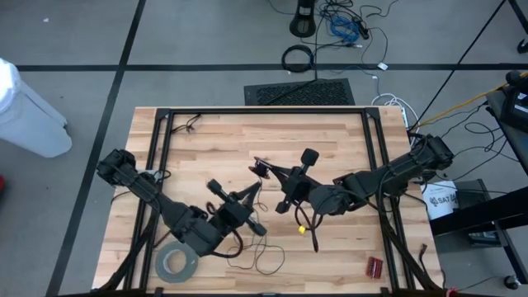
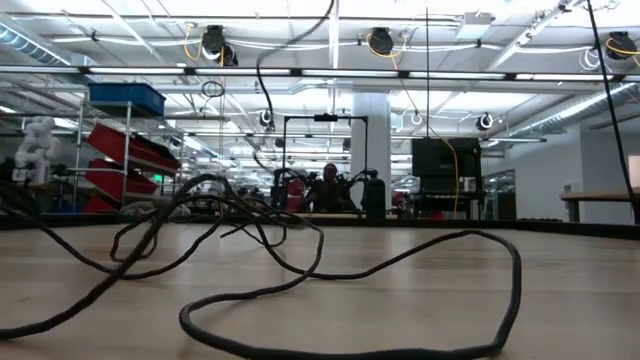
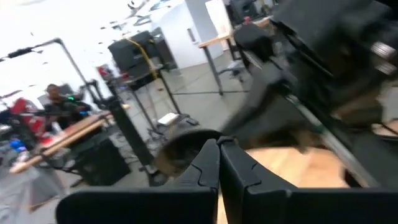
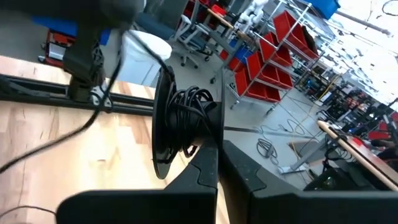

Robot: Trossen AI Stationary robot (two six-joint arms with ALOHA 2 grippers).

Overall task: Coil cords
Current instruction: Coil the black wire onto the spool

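Observation:
The cord is a thin dark wire, partly wound on a small round black disc (image 4: 163, 124), with the coil (image 4: 194, 102) beside it. My right gripper (image 4: 217, 146) is shut on it above the table's middle (image 1: 266, 172). The rest of the wire lies in slack loops on the wood near the front edge (image 1: 266, 260) and fills the low view (image 2: 350, 300). My left gripper (image 3: 219, 144) is shut and points level at the disc from the near left (image 1: 254, 191). My right gripper holds the disc at its edge (image 4: 186, 152) with the free ends of its shut fingers, which come level from the table's right. The disc stands on edge, lifted clear of the table, its wound wire toward the gripper. My left gripper: whether wire lies between its shut fingers I cannot tell.
A grey tape roll (image 1: 176, 262) lies at the near left under my left arm. A small yellow piece (image 1: 302, 228) shows near the table's middle and a red object (image 1: 375, 266) lies at the near right. A black frame (image 1: 264, 111) borders the tabletop.

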